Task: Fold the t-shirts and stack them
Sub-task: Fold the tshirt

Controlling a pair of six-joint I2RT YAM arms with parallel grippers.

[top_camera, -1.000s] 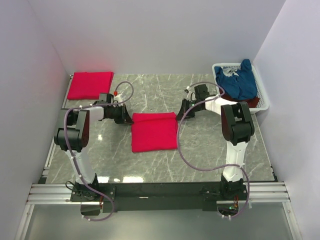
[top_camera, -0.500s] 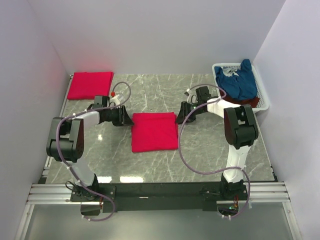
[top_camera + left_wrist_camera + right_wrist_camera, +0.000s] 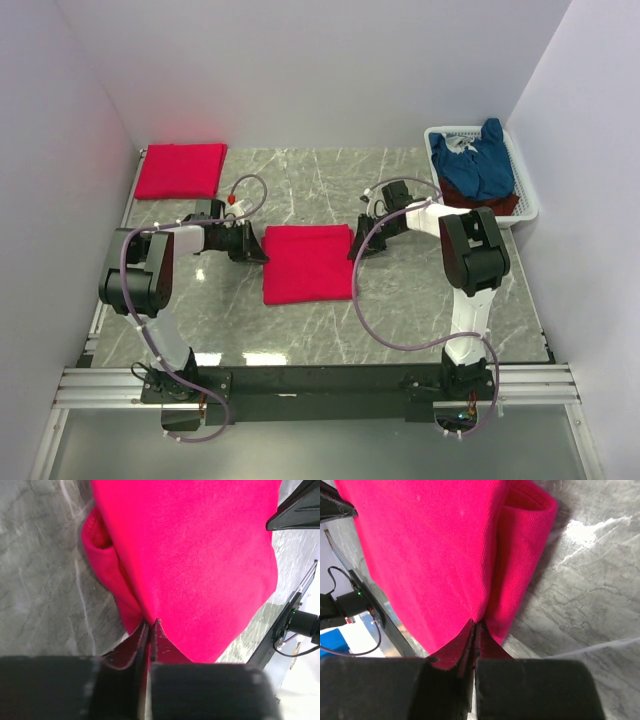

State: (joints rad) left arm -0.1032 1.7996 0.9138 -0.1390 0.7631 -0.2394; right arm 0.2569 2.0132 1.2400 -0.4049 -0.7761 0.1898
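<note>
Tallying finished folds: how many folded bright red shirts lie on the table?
2: the corner shirt at far left, the centre shirt in the middle. The basket may hide more.

1. A grey, white-veined marble-patterned tabletop (image 3: 400,300) is spreading across the middle of the top view.
2. A plain white back wall (image 3: 320,70) is rising straight from the table's far edge.
3. A plain white left wall (image 3: 50,200) and a plain white right wall (image 3: 590,130) are closing in on both sides, with no window showing.
4. A silver slotted aluminium rail (image 3: 320,385) is running along the table's near edge.
5. A dull grey strip of floor (image 3: 320,445) is showing below that rail.
6. A white slatted plastic basket (image 3: 524,190) is sitting at the far right corner, just beside the right wall.
7. Soft, even light is filling the enclosure, and pale glare patches (image 3: 262,357) are glinting on the marble near the rail.
</note>
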